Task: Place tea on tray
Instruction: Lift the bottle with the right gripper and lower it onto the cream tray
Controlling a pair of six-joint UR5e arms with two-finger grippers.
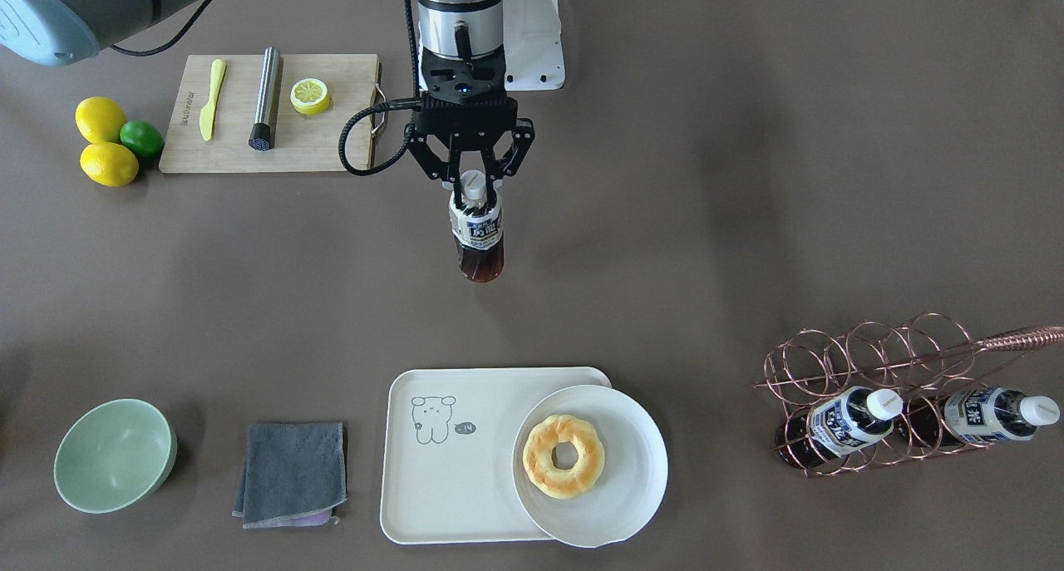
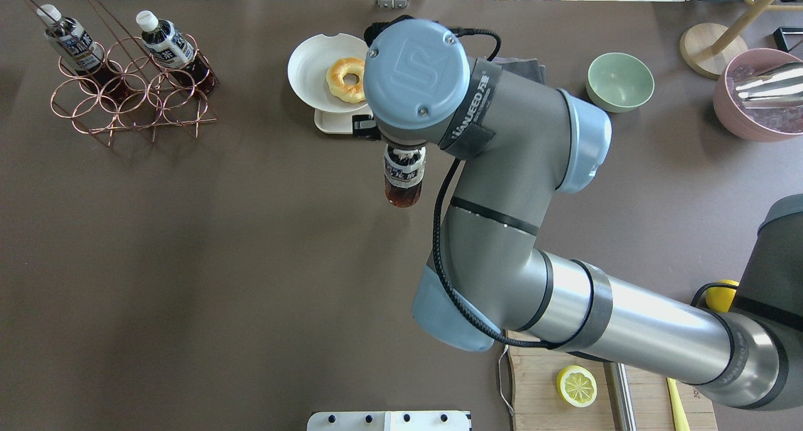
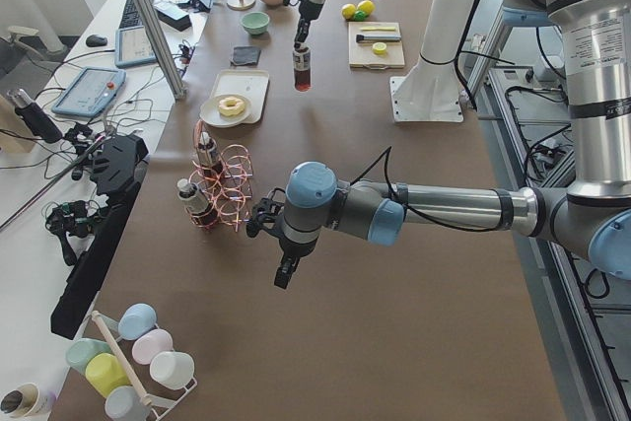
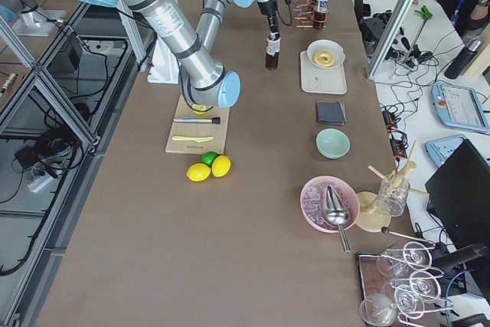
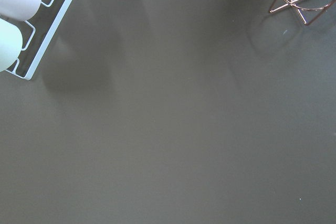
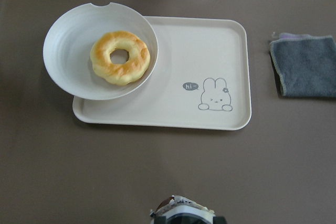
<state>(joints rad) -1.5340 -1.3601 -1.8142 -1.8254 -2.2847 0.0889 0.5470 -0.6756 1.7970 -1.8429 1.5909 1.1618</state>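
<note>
My right gripper (image 1: 475, 190) is shut on the neck of a tea bottle (image 1: 478, 238) with a white cap and a white-and-blue label. The bottle hangs upright above the bare table, on the robot's side of the cream tray (image 1: 449, 471). The bottle also shows in the overhead view (image 2: 403, 174), and its top shows at the bottom of the right wrist view (image 6: 184, 214). The tray (image 6: 210, 51) carries a line-drawn animal, and a white plate (image 1: 632, 479) with a donut (image 1: 564, 455) overlaps one end. My left gripper (image 3: 283, 271) hangs over the table near the wire rack; I cannot tell whether it is open or shut.
A copper wire rack (image 1: 873, 363) holds two more alike bottles. A grey cloth (image 1: 291, 474) and a green bowl (image 1: 115, 455) lie beside the tray. A wooden cutting board (image 1: 332, 139) with a knife, a metal cylinder and a lemon half, and loose lemons and a lime (image 1: 140, 137), sit near the robot.
</note>
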